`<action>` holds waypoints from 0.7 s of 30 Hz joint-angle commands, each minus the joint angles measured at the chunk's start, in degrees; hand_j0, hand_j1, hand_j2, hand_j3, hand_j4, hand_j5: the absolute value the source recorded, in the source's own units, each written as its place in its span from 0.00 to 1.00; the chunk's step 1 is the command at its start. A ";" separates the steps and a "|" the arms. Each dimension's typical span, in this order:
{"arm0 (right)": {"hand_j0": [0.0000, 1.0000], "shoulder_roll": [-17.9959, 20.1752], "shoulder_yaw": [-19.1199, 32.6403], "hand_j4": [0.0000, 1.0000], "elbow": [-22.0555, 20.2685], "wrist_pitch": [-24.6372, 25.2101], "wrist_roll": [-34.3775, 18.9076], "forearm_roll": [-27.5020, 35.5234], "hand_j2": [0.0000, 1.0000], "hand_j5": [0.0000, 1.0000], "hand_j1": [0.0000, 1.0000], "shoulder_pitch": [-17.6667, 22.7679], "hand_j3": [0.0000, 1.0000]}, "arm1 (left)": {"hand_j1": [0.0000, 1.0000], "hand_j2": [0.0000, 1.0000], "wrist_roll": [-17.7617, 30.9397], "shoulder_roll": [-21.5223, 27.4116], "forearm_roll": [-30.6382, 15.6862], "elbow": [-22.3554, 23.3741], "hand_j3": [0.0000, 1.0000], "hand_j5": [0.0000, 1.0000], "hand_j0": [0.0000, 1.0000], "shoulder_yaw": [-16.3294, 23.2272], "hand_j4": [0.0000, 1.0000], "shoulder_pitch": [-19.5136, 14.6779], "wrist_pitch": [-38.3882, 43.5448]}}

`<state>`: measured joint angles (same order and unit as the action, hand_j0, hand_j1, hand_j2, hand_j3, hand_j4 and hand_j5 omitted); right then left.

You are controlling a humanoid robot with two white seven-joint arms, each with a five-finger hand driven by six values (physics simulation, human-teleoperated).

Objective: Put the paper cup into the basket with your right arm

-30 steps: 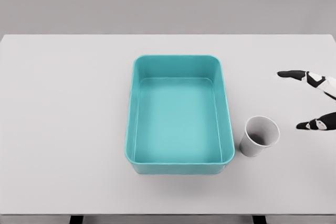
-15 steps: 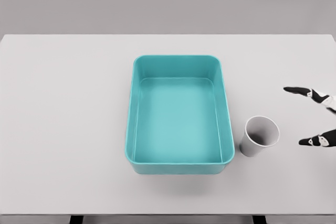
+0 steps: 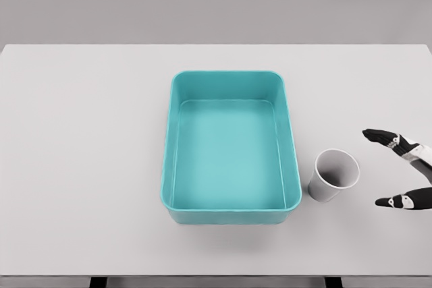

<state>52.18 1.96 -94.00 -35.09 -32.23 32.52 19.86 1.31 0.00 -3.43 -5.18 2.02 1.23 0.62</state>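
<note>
A white paper cup (image 3: 333, 175) stands upright on the table, just right of the teal basket's front right corner. The teal rectangular basket (image 3: 231, 215) sits in the middle of the table and holds nothing. My right hand (image 3: 383, 166) enters at the right edge, a little right of the cup and apart from it. Its dark-tipped fingers (image 3: 376, 134) are spread wide toward the cup, with nothing between them. Most of the hand and arm lies outside the picture. The left arm does not show.
The white table (image 3: 81, 166) spans the whole view, with its front edge near the bottom of the picture. A grey wall rises behind its far edge.
My right hand has dropped toward the table's front, from beside the basket's middle to level with the cup. The cup and basket have not moved.
</note>
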 commanded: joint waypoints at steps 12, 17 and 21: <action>1.00 -5.69 0.50 1.00 0.13 2.39 -0.55 4.74 1.00 1.00 1.00 2.90 1.00 | 1.00 1.00 0.01 0.00 0.00 0.00 1.00 1.00 1.00 0.00 1.00 0.00 0.00; 1.00 -9.82 2.96 1.00 -0.04 5.73 -0.64 4.74 1.00 1.00 1.00 2.64 1.00 | 1.00 1.00 0.01 0.00 0.00 0.00 1.00 1.00 1.00 0.00 1.00 0.00 0.00; 1.00 -10.17 3.14 1.00 -0.48 7.93 -0.64 4.74 1.00 1.00 1.00 2.55 1.00 | 1.00 1.00 0.01 0.00 0.00 0.00 1.00 1.00 1.00 0.00 1.00 0.00 0.00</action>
<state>42.50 4.78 -94.21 -28.49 -32.86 36.83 22.41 1.32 0.00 -3.43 -5.19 2.02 1.23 0.62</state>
